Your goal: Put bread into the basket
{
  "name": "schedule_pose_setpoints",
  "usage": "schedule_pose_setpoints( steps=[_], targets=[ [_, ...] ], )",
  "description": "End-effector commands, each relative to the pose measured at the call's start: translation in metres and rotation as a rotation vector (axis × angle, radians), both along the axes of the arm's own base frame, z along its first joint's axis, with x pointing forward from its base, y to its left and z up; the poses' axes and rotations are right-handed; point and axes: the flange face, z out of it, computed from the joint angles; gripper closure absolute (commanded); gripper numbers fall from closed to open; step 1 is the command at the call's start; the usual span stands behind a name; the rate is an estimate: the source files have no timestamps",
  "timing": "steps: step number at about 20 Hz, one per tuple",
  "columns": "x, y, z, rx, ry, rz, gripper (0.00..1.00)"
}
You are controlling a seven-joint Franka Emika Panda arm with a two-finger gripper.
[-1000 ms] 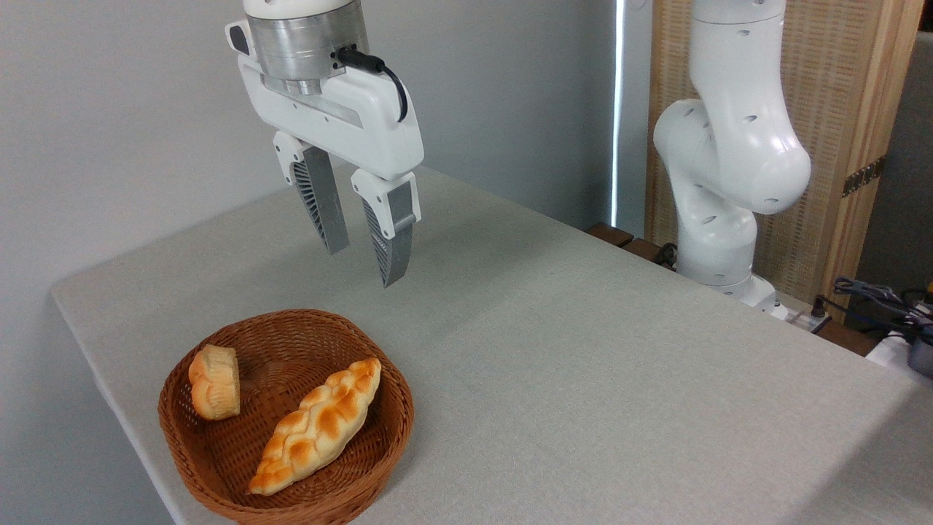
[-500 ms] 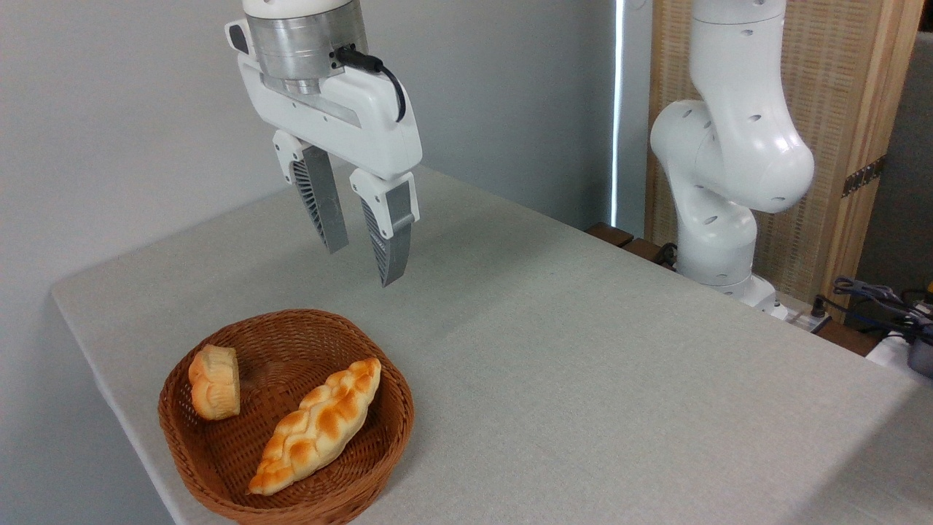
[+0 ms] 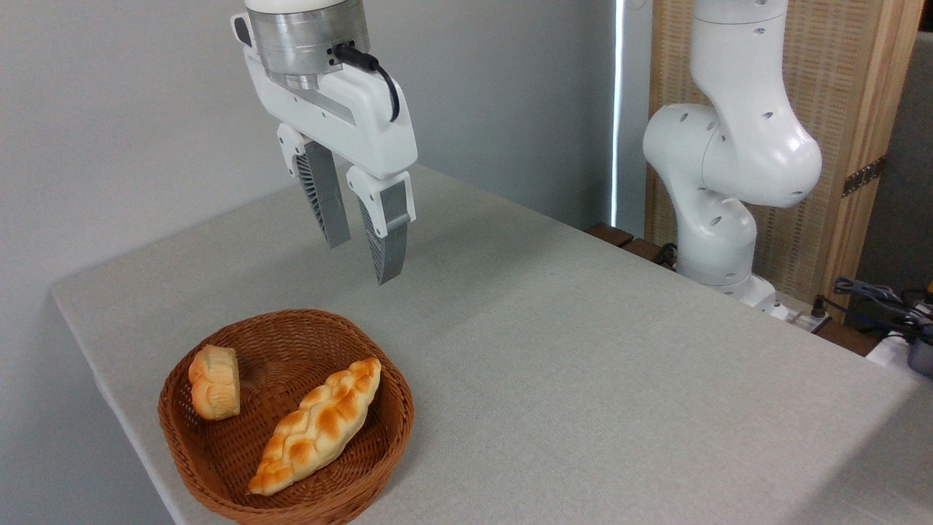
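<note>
Wicker basket (image 3: 219, 467) holds the bread (image 3: 215, 382) and a braided loaf (image 3: 317, 426).

Basket (image 3: 219, 467) rim past bottom edge

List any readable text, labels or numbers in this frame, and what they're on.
None readable: no print shows on the gripper, arm, basket, bun or loaf. The gear at the right edge is too small to tell.

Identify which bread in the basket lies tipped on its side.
The small round bun against the basket's left wall; the braided loaf lies flat.
</note>
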Motion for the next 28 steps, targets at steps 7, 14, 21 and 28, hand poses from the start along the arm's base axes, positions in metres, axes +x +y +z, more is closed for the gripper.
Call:
schedule_pose_setpoints(
  steps=[7,14,21,28],
  targets=[
    [-0.0056,0.0028,0.0027,-0.011,0.018,0.010,0.00],
    [0.0015,0.0046,0.0092,-0.009,-0.051,0.007,0.00],
    [0.0003,0.0059,0.0070,0.046,-0.040,0.002,0.00],
    [0.0018,0.0046,0.0058,0.075,-0.043,0.012,0.00]
  ],
)
